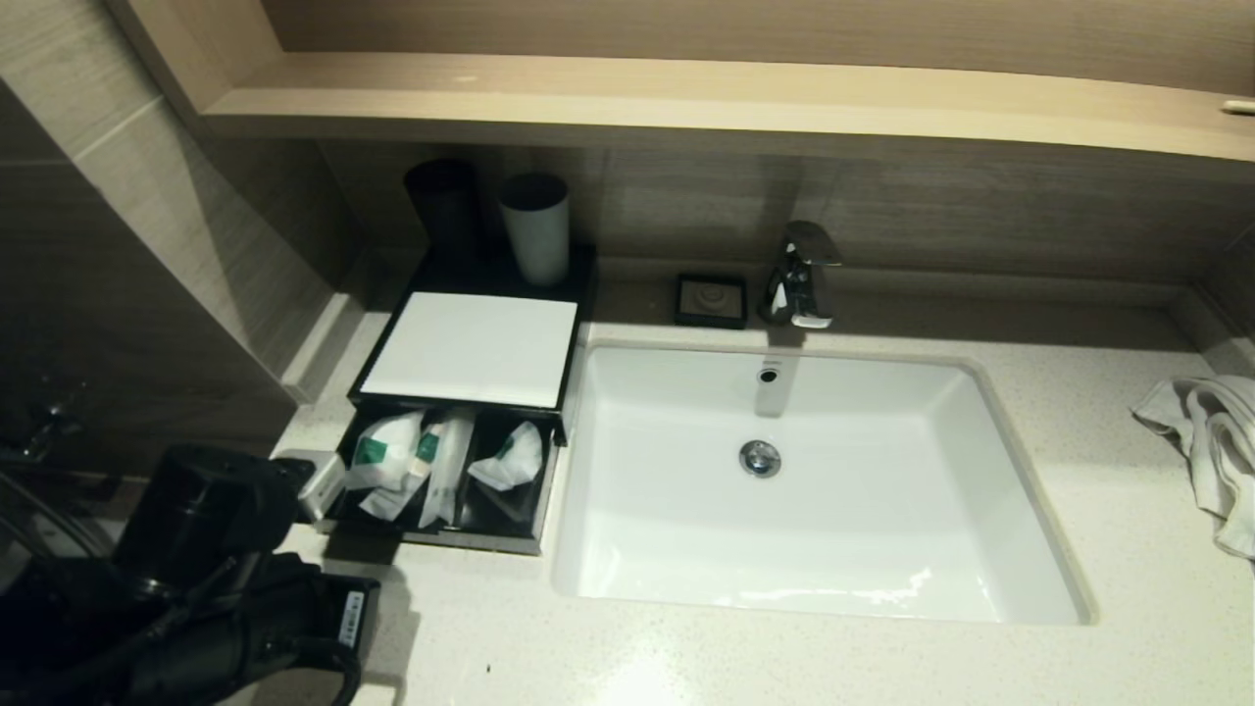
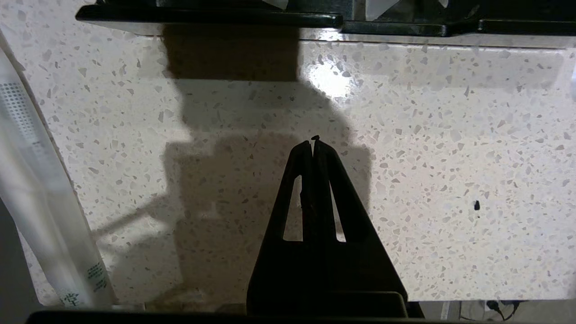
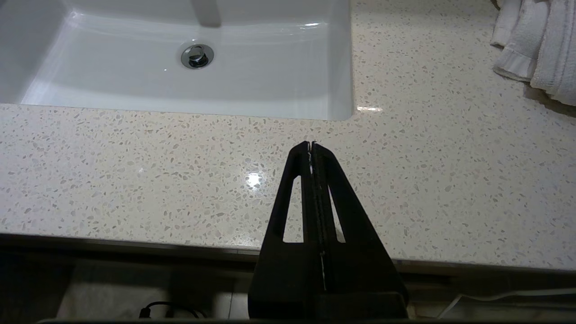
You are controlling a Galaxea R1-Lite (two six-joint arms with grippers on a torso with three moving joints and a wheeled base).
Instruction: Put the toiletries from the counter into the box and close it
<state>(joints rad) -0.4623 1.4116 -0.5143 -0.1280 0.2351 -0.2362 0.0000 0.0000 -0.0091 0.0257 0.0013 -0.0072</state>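
The black box (image 1: 578, 294) with a white top stands left of the sink, its drawer (image 1: 461, 537) pulled open toward me. Several white packets with green labels (image 1: 392, 459) lie in the drawer. One more white packet (image 1: 319, 483) lies on the counter at the drawer's left front corner; in the left wrist view it runs along the edge as a long white packet (image 2: 40, 202). My left gripper (image 2: 313, 141) is shut and empty over bare counter, short of the drawer's front edge (image 2: 207, 18). My right gripper (image 3: 311, 145) is shut and empty above the counter's front edge.
The white sink (image 1: 1020, 471) fills the middle, with the tap (image 1: 804, 275) and a small black dish (image 1: 711, 299) behind it. Two cups (image 1: 534, 230) stand on the back part of the box's top. A crumpled white towel (image 1: 1211, 441) lies at the far right. The left arm (image 1: 216, 579) is at the lower left.
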